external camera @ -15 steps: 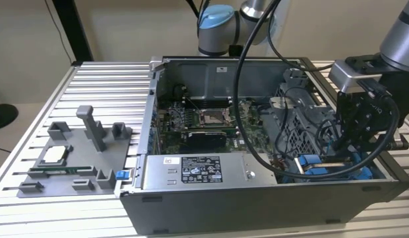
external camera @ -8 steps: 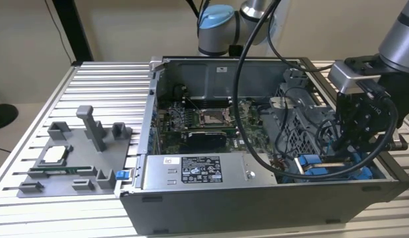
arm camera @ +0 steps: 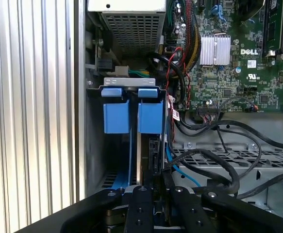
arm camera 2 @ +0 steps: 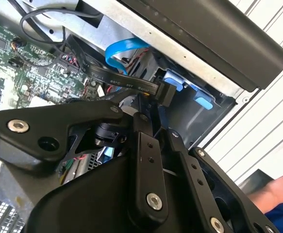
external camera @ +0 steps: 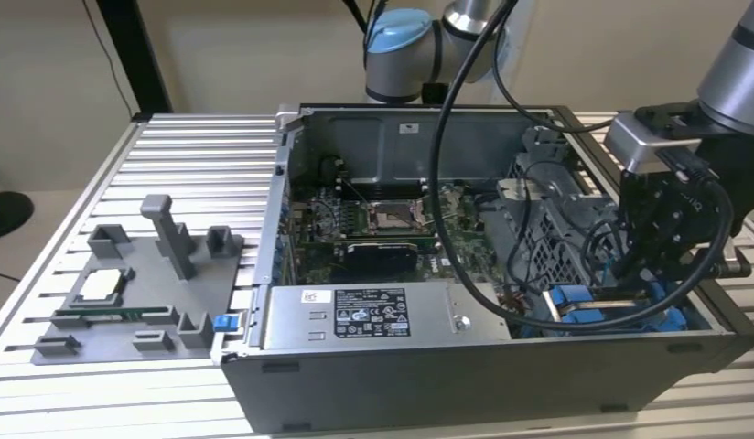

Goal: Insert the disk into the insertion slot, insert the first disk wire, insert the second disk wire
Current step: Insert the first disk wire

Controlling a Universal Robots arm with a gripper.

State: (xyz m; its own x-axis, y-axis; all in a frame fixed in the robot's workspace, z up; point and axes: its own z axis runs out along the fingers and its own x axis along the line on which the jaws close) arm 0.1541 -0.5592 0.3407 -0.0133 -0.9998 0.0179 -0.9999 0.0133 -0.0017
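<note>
Here, my gripper (arm camera: 157, 188) stood with fingers nearly together, clamped on the black connector of a disk wire (arm camera: 154, 153). Just beyond it, the disk (arm camera: 150, 116) in its blue carrier sat edge-on inside the insertion slot (arm camera: 129, 81); farther off lay the green motherboard (arm camera: 228, 82) with its silver heatsink (arm camera: 215, 50).

The matte black hand (arm camera 2: 153, 112) is built of jointed flat bars pinned with round silver screws (arm camera 2: 154, 201). Above the hand sits a boxy silver-grey wrist block (external camera: 643, 142), then a smooth grey tubular arm segment (external camera: 741, 55). Thick black cables (external camera: 438, 174) loop beside the hand, and a pale blue joint cap (external camera: 399, 35) lies farther off.
</note>
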